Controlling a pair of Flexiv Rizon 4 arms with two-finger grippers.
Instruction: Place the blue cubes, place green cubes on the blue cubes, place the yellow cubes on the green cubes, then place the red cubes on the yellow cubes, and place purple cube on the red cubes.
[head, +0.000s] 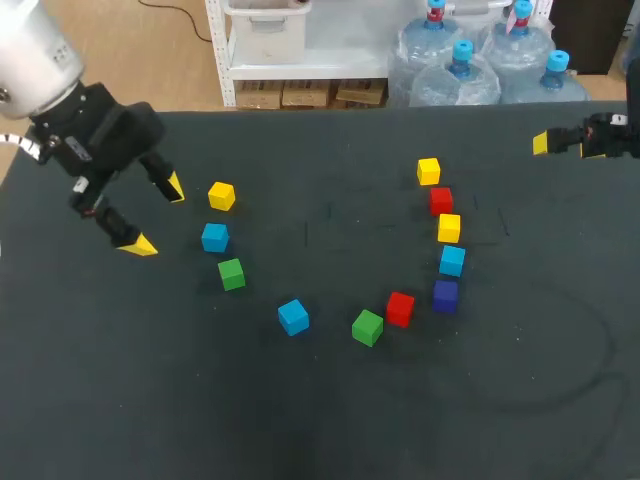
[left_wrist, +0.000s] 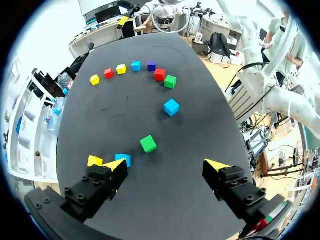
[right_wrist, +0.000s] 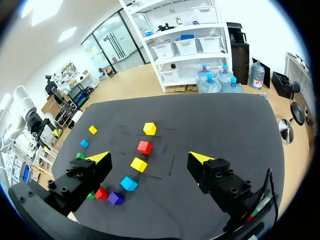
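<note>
Nothing is stacked yet: every cube lies singly on the table. The left pincer hangs open and empty well above the table. The right pincer, also open and empty, sits at the table's far edge, well apart from the purple cube. All five layers apparently remain to be built.

Black table: blue cubes, yellow cubes, green cubes, red cubes, purple cube, all unstacked.
</note>
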